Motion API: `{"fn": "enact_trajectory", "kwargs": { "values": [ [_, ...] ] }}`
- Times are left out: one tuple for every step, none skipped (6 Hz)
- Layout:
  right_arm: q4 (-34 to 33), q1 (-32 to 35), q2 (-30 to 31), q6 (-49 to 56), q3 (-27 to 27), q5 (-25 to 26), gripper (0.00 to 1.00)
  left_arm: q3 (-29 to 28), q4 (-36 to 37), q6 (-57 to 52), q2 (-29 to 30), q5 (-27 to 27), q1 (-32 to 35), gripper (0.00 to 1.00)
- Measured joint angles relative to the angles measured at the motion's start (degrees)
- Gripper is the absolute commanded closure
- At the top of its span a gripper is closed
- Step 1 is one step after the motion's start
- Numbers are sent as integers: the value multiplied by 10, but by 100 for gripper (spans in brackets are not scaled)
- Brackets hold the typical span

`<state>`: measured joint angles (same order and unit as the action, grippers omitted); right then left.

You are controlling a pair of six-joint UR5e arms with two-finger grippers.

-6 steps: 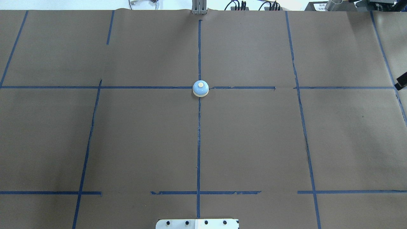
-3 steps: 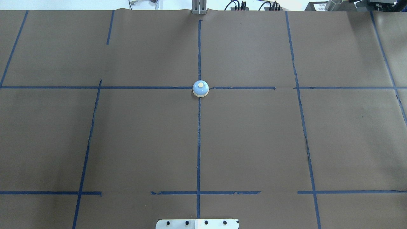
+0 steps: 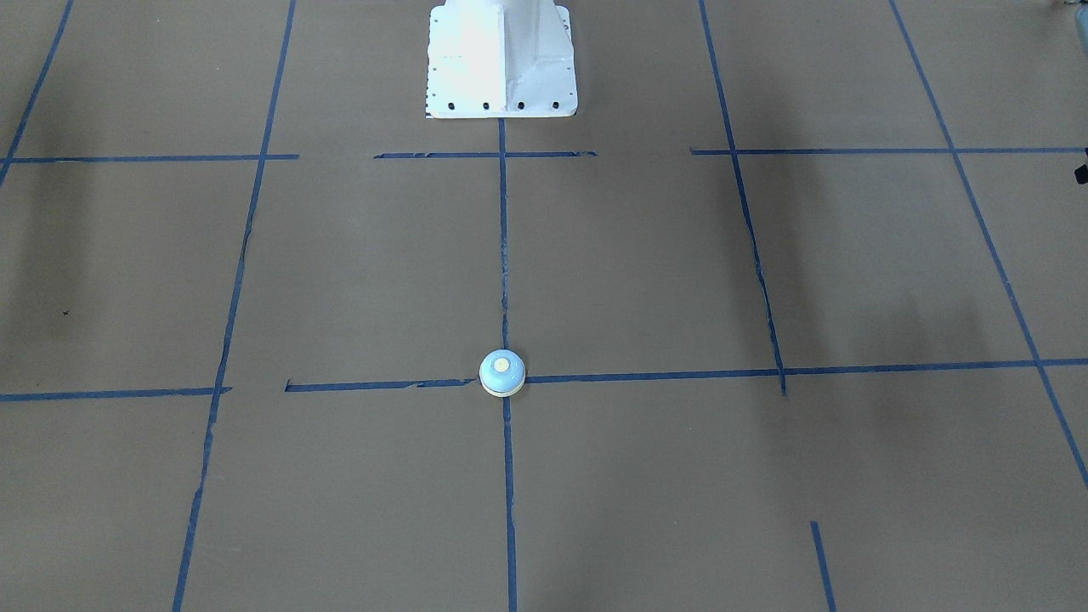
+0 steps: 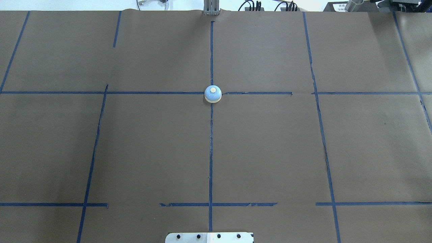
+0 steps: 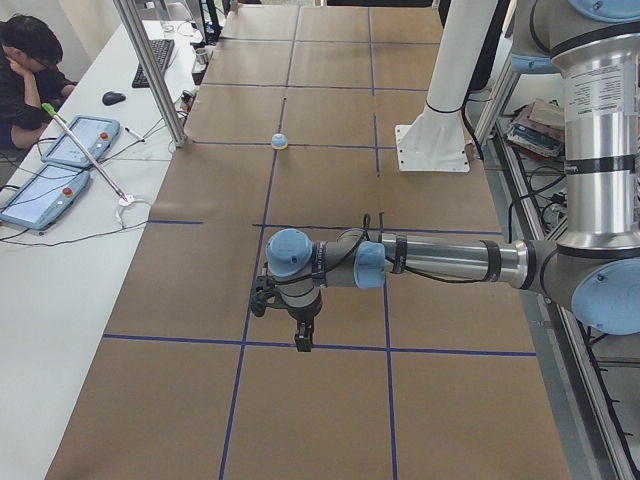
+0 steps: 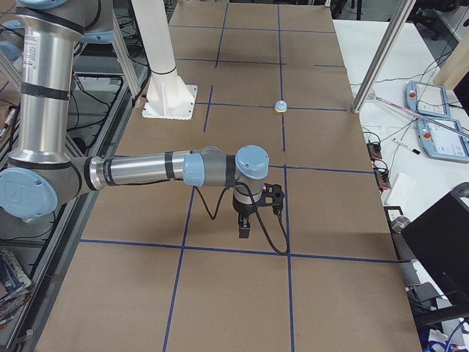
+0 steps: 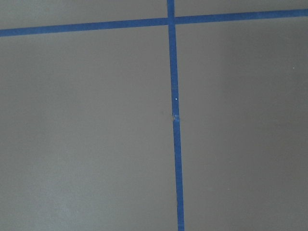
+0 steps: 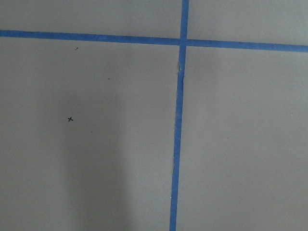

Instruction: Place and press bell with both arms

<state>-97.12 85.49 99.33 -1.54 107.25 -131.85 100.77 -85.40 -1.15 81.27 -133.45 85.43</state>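
Note:
The light-blue bell [image 4: 213, 94] with a cream button stands upright on a crossing of blue tape in the table's middle, and shows in the front-facing view [image 3: 502, 373] and both side views [image 5: 281, 141] [image 6: 280, 107]. Nothing touches it. My left gripper [image 5: 303, 338] points down over the table far to the left of the bell. My right gripper [image 6: 245, 227] points down far to its right. I cannot tell whether either is open or shut. Both wrist views show only brown paper and tape, no fingers.
The white pedestal [image 3: 501, 59] stands at the robot's edge of the table. Blue tape lines [image 4: 211, 152] grid the brown paper. An operator [image 5: 25, 70], tablets [image 5: 60, 150] and a metal post [image 5: 150, 70] are along the far side. A small black piece [image 3: 1081, 174] shows at an edge.
A black part at the overhead view's right edge one second ago has moved out of that view. The bell has not moved.

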Motion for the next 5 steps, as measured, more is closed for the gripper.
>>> {"fn": "enact_trajectory", "kwargs": {
  "values": [
    [0,0,0,0,1,-1,0,4,1,0,-6,1,0,0],
    [0,0,0,0,1,-1,0,8,1,-1,-12,2,0,0],
    [0,0,-1,0,1,-2,0,10,1,-1,-15,2,0,0],
    [0,0,-1,0,1,-2,0,11,1,-1,-16,2,0,0],
    [0,0,-1,0,0,-2,0,12,1,-1,-16,2,0,0]
  ]
}}
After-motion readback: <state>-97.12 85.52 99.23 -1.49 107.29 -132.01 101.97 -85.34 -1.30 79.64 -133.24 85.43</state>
